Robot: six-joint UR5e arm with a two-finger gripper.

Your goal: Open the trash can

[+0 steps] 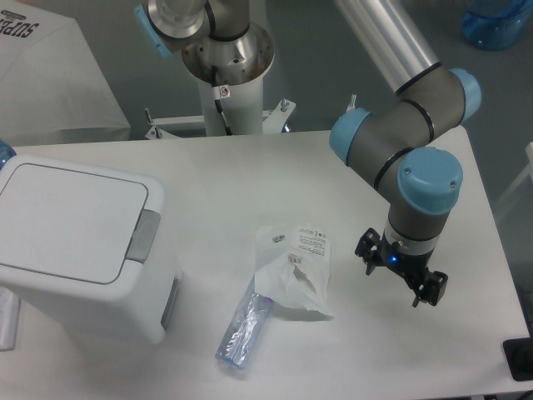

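Note:
The trash can [79, 246] is a large boxy white bin at the left of the table, with its flat white lid [71, 218] closed and a grey push-latch [144, 236] on its right edge. My gripper [400, 272] hangs over the right part of the table, far to the right of the can. Its two black fingers are spread apart and nothing is between them.
A white plastic bag with printed labels [293, 268] lies mid-table, with a clear blue-tinted bottle [244, 327] lying beside it toward the front. The arm's base [225, 75] stands behind the table. A blue water jug [498, 21] is at the far right back.

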